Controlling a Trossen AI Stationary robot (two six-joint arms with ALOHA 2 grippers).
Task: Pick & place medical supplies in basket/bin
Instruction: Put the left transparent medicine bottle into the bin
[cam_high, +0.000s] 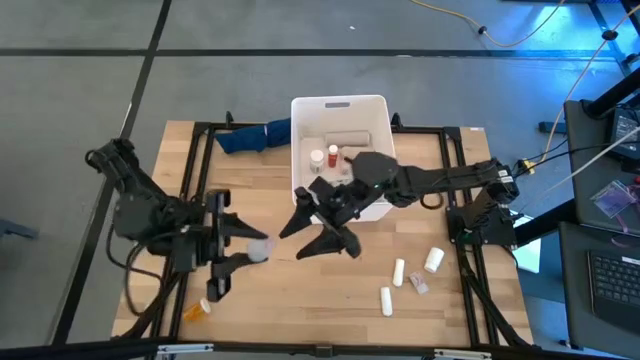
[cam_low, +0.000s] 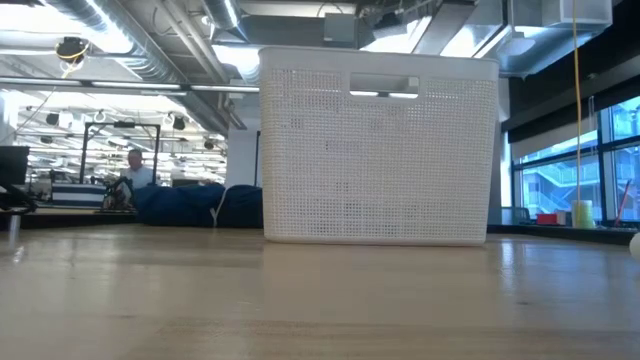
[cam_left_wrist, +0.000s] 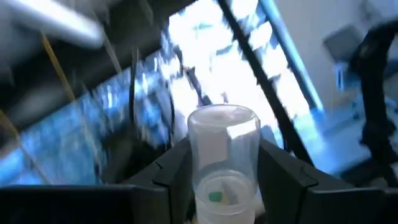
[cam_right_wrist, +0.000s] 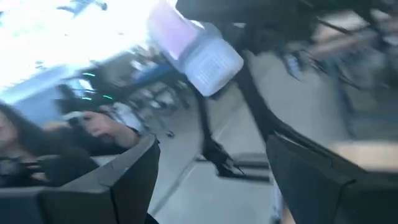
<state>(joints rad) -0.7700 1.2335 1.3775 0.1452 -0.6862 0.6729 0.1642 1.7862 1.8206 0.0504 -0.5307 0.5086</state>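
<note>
My left gripper hovers over the table's left half, shut on a clear pill bottle, which the left wrist view shows between the fingers. My right gripper is open and holds nothing, in the air just near of the white tub. The tub stands on its base at the table's far middle and holds a red bottle, a white bottle and a beige roll. Neither gripper shows in the low view. My left gripper pinches the clear pill bottle by its lower body between the two fingers. The bottle lies along the fingers, its far end sticking out past their tips. It is lifted clear of the table.
On the table's near right lie white bottles and tubes and a small pack. An orange bottle lies at the near left. A dark blue cloth sits left of the tub. A person shows beyond the table.
</note>
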